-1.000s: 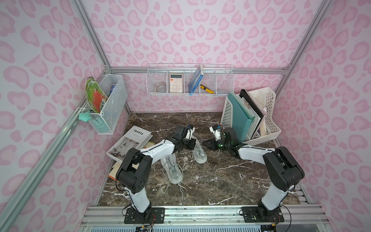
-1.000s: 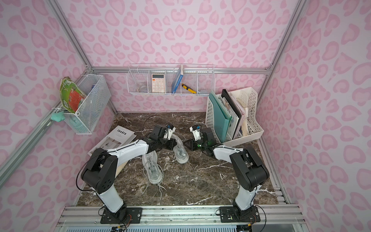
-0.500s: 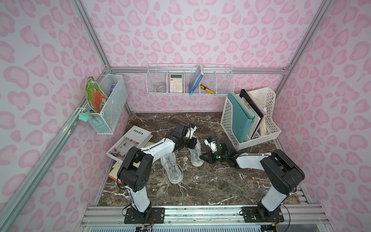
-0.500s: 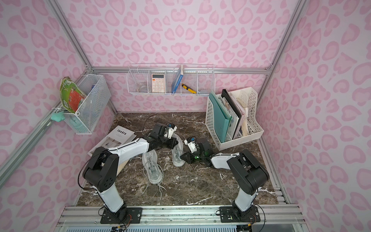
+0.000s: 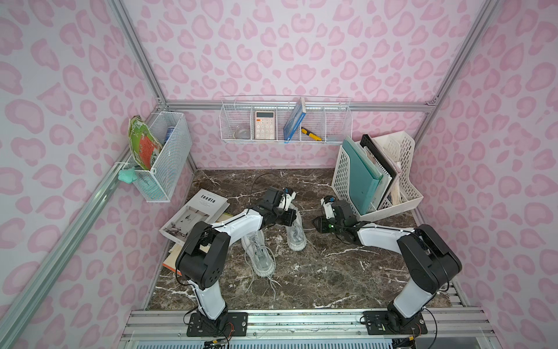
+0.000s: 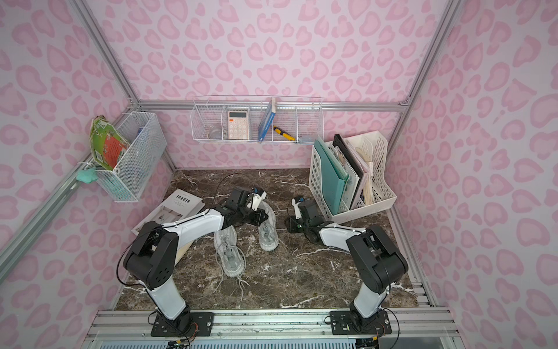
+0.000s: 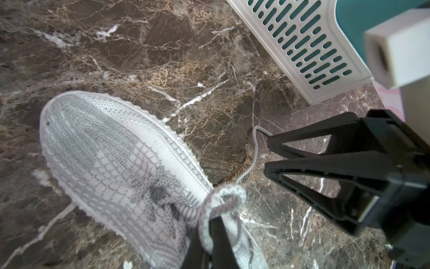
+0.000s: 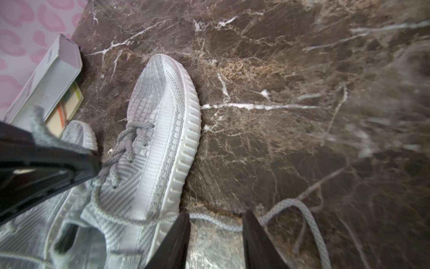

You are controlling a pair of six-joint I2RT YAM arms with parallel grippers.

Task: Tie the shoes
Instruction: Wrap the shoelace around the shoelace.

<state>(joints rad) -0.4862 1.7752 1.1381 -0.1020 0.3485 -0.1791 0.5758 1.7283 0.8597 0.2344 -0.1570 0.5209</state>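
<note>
Left pincer point(image 7: 210, 229) pinches a lace loop point(image 7: 224, 196) of the far shoe point(image 5: 295, 232), right pincer point(image 8: 216, 215) is spread around its other lace point(image 8: 290, 203), the near shoe point(image 5: 261, 256) lies untied on the desk point(image 5: 347, 272), and no bow is made yet.

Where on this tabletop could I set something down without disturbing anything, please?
Bare marble lies between the nearer shoe and the right arm, down to the front rail. The back strip by the wall is mostly free. Crowded: booklets left, file rack right.
</note>
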